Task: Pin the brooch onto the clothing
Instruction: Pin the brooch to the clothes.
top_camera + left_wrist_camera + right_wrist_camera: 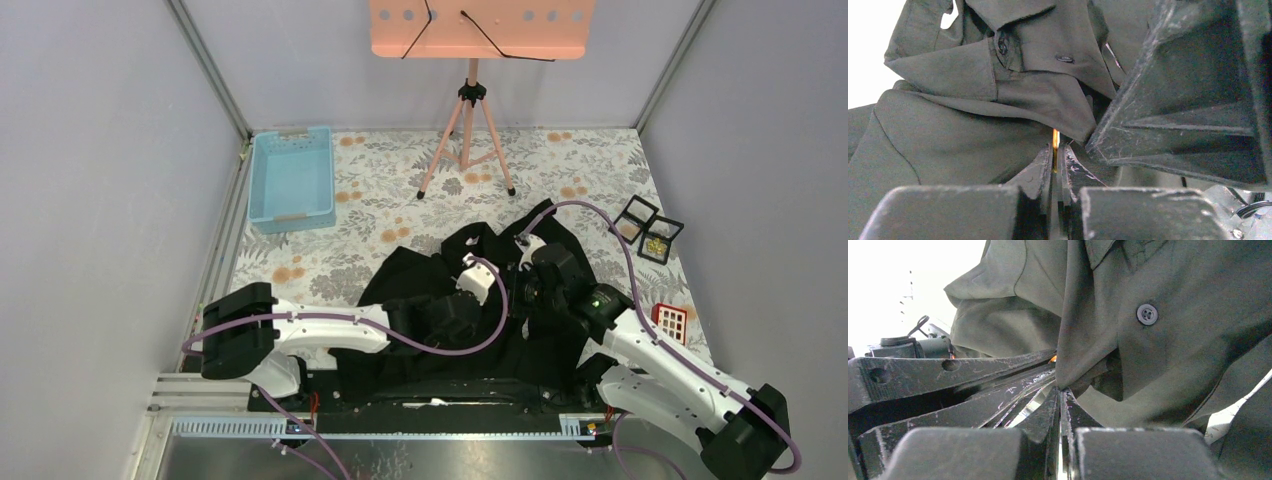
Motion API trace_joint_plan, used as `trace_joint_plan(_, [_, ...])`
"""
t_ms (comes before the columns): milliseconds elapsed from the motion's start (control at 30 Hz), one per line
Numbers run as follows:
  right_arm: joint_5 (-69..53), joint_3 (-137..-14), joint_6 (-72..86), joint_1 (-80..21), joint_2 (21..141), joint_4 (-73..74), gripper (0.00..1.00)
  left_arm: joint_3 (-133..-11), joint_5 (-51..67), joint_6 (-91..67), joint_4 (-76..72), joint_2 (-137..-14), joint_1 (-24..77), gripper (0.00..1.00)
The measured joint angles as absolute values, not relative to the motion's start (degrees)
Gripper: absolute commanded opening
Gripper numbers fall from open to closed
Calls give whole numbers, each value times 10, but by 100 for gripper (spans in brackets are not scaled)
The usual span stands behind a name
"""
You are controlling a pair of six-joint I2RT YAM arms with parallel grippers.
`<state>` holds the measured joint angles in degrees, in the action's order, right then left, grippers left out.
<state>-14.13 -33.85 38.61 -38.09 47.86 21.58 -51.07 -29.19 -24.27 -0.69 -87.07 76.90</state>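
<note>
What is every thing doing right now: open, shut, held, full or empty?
left gripper: shut on the brooch.
brooch: pinched, its gold tip poking out by a fold of the clothing.
right gripper: shut on a fold of the clothing.
clothing: crumpled on the table, one fold pinched.
blue bin: upright, empty.
black case: open, something gold inside.

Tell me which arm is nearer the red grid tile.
Right. The right arm runs just beside the red grid tile; the left arm lies far off, across the clothing.
</note>
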Motion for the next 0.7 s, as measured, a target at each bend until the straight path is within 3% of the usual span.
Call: trace_joint_plan(700, [-127, -334, 408, -381, 486, 221, 0, -500, -304, -256, -18, -849, 769, 0])
